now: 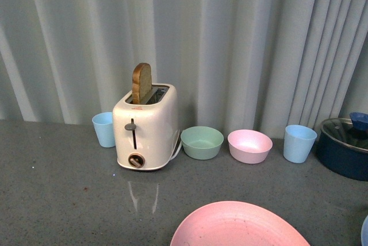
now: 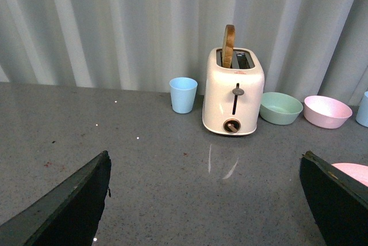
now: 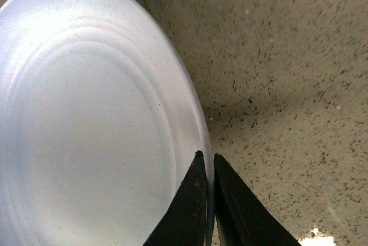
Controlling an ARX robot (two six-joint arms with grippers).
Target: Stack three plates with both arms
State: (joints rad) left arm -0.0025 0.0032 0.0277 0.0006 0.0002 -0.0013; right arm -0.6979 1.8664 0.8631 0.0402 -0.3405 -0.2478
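Note:
The pink plate (image 1: 238, 226) lies at the front edge of the grey table, cut off by the frame; a sliver of the pink plate (image 2: 353, 171) shows beside my left gripper's finger. A light blue plate (image 3: 86, 114) fills the right wrist view, its rim pinched between the two black fingers of my right gripper (image 3: 208, 160), which is shut on it. A sliver of the light blue plate (image 1: 365, 230) shows at the front view's right edge. My left gripper (image 2: 204, 168) is open over bare table, nothing between its fingers. The cream plate is out of view.
A cream toaster (image 1: 145, 126) with a slice of toast stands at the back, a light blue cup (image 1: 104, 129) on its left. To its right sit a green bowl (image 1: 202, 142), a pink bowl (image 1: 249, 146), another blue cup (image 1: 299, 143) and a dark pot (image 1: 344, 148).

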